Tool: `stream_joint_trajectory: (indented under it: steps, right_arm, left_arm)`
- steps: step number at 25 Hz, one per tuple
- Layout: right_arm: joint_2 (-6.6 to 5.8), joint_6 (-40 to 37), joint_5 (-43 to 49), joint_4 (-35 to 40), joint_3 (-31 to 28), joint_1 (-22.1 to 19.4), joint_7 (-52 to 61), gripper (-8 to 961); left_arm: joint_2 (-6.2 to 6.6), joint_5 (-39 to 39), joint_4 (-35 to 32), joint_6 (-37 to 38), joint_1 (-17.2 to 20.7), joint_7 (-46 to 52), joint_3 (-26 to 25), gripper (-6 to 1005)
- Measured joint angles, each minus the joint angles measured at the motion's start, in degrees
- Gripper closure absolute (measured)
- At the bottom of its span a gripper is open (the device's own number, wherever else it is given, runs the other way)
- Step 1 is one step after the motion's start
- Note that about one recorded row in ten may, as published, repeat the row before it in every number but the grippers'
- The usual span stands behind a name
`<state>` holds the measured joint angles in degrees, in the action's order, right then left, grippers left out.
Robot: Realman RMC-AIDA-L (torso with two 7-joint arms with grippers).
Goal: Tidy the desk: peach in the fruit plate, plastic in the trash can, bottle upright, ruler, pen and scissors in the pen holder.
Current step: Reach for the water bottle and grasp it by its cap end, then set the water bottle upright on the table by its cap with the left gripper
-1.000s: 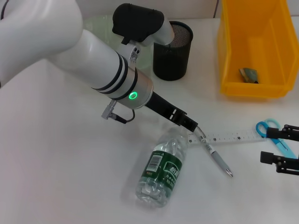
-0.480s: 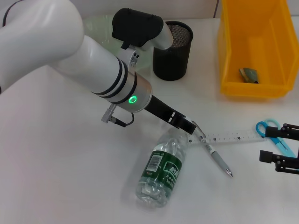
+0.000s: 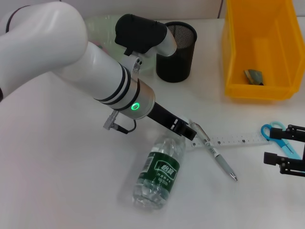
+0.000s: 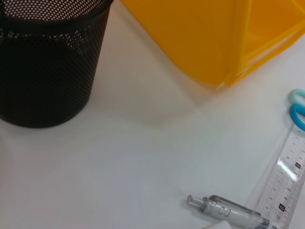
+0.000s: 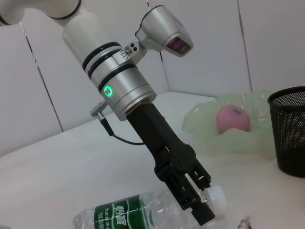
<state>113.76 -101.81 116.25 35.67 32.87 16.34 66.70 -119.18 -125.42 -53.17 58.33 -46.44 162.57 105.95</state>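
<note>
The clear bottle (image 3: 159, 171) with a green label lies on its side on the white desk, also seen as bottle (image 5: 143, 212). My left gripper (image 3: 188, 133) is down at its neck, fingers (image 5: 190, 195) straddling it just behind the white cap. The pen (image 3: 217, 155) lies across the clear ruler (image 3: 236, 140). Blue scissors (image 3: 279, 136) lie on the desk, well below my open right gripper (image 3: 286, 145) at the right edge. The peach (image 5: 233, 119) rests in the green fruit plate (image 5: 205, 129). A scrap of plastic (image 3: 253, 76) lies in the yellow trash can (image 3: 259, 90).
The black mesh pen holder (image 3: 176, 45) stands at the back, between the fruit plate (image 3: 97, 24) and the trash can. In the left wrist view the pen holder (image 4: 47, 62), pen (image 4: 228, 210) and ruler (image 4: 286, 191) appear. The left arm's bulk covers the desk's left side.
My left gripper moved down and slightly left onto the bottle's neck. The bottle shifted left and turned, its base swinging leftward. The right arm has hardly moved.
</note>
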Motion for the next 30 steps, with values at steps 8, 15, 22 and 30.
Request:
stream_joint_trajectory:
  steps: [8, 15, 22, 30]
  right_arm:
    - [0.07, 0.71, 0.0, -0.08, 0.0, -0.05, -0.07, 242]
    - [0.15, 0.74, 0.0, -0.08, 0.0, -0.09, -0.08, 240]
    - [0.55, 0.75, 0.03, -0.08, -0.51, -0.05, -0.08, 240]
    - [0.85, 0.74, 0.03, -0.08, -0.53, -0.04, -0.08, 241]
  left_arm:
    - [0.0, 0.03, -0.6, -0.33, 0.68, -0.9, 0.13, 423]
    - [0.0, 0.02, -0.82, -0.34, 1.08, -1.9, 0.43, 548]
    - [0.01, -0.14, -3.58, -0.05, 2.82, -4.02, 0.68, 549]
    - [0.41, 0.03, -20.9, 0.0, 14.84, -8.21, -3.09, 549]
